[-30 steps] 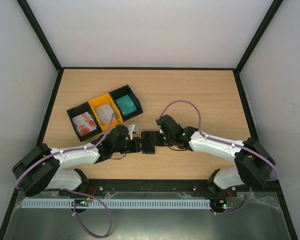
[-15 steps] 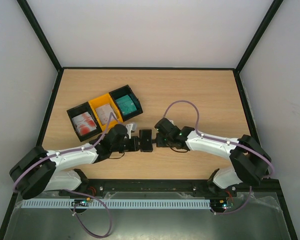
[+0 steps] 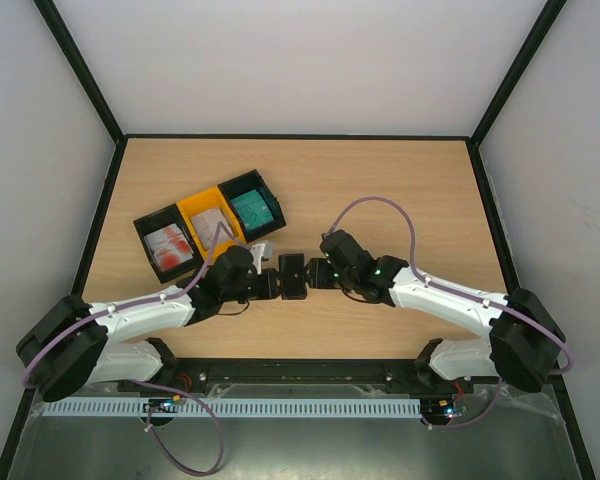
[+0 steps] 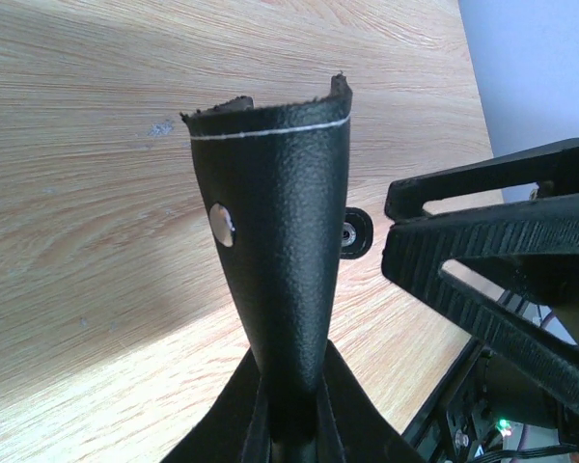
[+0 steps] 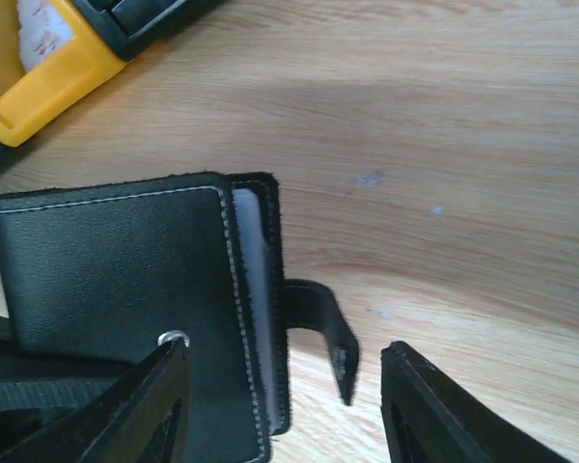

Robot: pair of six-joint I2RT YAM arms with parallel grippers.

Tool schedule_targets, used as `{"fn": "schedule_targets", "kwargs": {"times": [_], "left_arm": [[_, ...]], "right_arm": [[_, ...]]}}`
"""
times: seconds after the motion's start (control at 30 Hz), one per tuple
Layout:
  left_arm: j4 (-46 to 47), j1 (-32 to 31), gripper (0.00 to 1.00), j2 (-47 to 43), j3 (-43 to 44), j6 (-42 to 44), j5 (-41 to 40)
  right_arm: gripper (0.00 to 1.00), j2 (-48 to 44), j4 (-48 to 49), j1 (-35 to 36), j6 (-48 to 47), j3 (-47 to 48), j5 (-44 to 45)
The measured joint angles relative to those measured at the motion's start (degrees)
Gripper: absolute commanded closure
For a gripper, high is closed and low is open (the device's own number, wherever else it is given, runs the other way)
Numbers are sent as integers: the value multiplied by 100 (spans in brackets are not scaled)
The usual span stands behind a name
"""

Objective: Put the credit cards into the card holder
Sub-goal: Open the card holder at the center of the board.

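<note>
The left fingers (image 3: 269, 285) pinch the card holder (image 3: 293, 277) over the bench (image 3: 400, 190). The right fingers (image 3: 316, 274) are spread beside its strap (image 5: 318, 323). Next, I think, they must pull the strap to open it.

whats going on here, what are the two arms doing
The left gripper is shut on the black card holder, holding it out between the arms. The right gripper is open, its fingers either side of the holder's edge and snap strap, gripping nothing. The credit cards lie in three bins behind; neither gripper holds one.
</note>
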Motion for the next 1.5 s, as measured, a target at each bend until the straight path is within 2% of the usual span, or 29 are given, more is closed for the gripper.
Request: {"fn": "schedule_targets", "kwargs": {"times": [0.1, 0.3, 0.67, 0.8, 0.83, 0.9, 0.93, 1.0, 1.07, 1.23, 1.5], "left_arm": [[0, 0, 98, 0, 0, 0, 11], [-4, 0, 98, 33, 0, 0, 24], [0, 0, 97, 144, 13, -26, 125], [0, 4, 98, 216, 66, -66, 170], [4, 4, 97, 229, 76, -74, 177], [-4, 11, 90, 256, 107, -98, 192], [-2, 11, 84, 273, 118, -107, 192], [-81, 26, 62, 317, 168, -105, 186], [-264, 52, 47, 389, 271, -157, 118], [-780, 343, 34, 579, 455, -63, -101], [-1185, 621, 24, 522, 455, 52, -197]], "right_arm": [[59, 59, 203, 0, 37, -42, -175], [64, 160, 339, 0, 92, -326, -61], [81, 332, 1010, -2, 68, -673, -181], [97, 446, 1200, -4, 46, -675, -197], [98, 463, 1250, -4, 42, -680, -197], [98, 474, 1305, -9, 33, -684, -190], [98, 474, 1307, -9, 17, -684, -177], [98, 474, 1276, -13, -4, -680, -140], [98, 472, 1141, -15, -50, -647, -79], [98, 509, 479, -50, -177, -291, 31], [98, 452, 57, -120, -271, 2, -157]]}}
